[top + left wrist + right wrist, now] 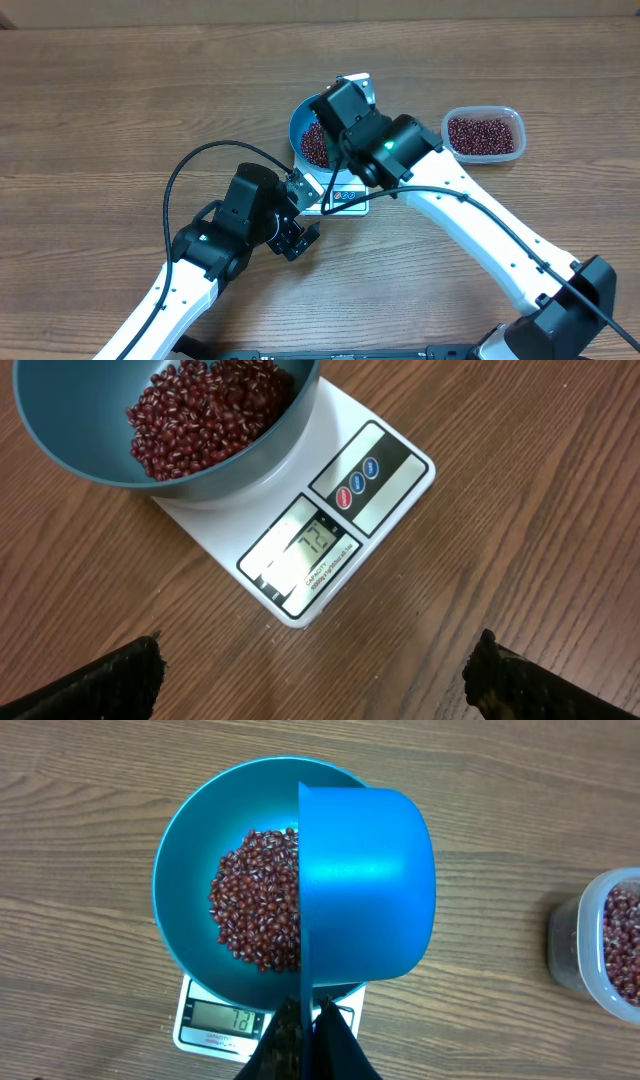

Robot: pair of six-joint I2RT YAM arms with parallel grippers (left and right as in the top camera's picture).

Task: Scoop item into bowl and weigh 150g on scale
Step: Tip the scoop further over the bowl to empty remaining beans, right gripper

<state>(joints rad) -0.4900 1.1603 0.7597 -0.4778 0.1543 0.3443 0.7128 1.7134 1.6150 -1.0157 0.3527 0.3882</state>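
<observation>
This looks like a robotics lab bench rather than a kitchen. A white-and-black left arm (185,285) at seven o'clock and a right arm (480,230) at five trail black cables over a wood-grain table (100,100). A kitchen scale (345,200) sits at centre, with a plastic tub (520,140) at two.

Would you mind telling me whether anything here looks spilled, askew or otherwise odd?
Nothing stands out. The beans lie only in the bowl and the tub, none on the table. The bowl sits on the scale, and the scoop hangs tipped over the bowl in the right gripper.
</observation>
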